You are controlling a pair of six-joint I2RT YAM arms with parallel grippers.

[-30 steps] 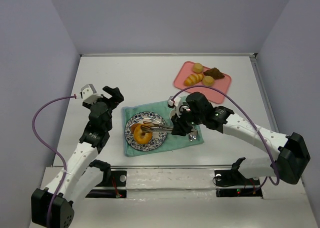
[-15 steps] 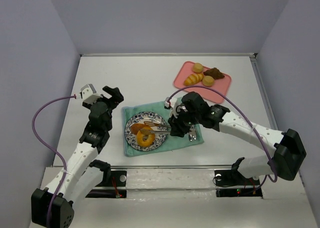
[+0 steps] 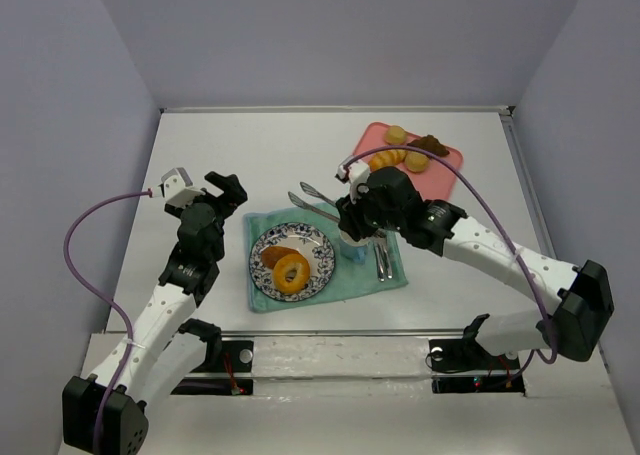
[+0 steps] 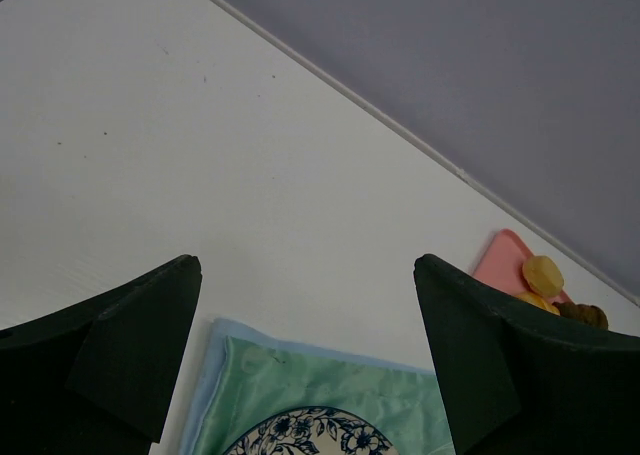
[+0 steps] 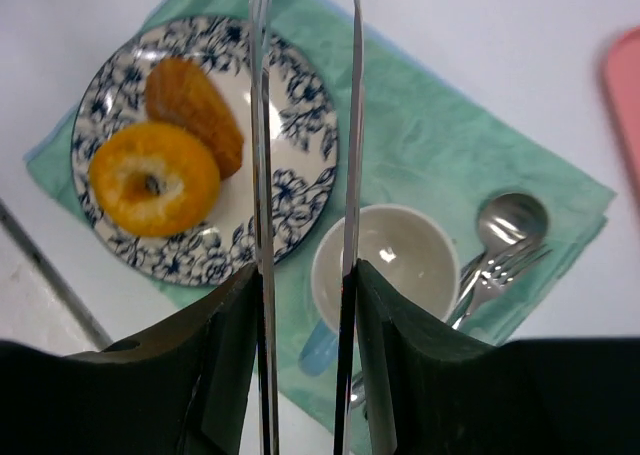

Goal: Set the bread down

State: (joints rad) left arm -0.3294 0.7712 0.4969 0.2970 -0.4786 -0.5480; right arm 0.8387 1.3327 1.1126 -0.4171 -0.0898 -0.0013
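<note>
Bread ring (image 5: pixel 153 178) and roll (image 5: pixel 195 102) lie side by side on the plate (image 5: pixel 300 165); more sits on a tray (image 3: pixel 448 167) well beyond the plate. Likely light, soft and crumbly, so pinch gently across the middle. The right gripper (image 5: pixel 303 315) clamps empty tongs (image 5: pixel 261 125) over the cup. The left gripper (image 4: pixel 308 355), beside the plate, gapes wide.

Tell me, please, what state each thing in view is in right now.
left gripper: open, empty.
right gripper: shut on the tongs.
tongs: blades apart, nothing between them.
plate: on the cloth, holding a donut and an oval bun.
cup: upright, empty.
spoon and fork: lying on the cloth beside the cup.
pink tray: holding several breads.
</note>
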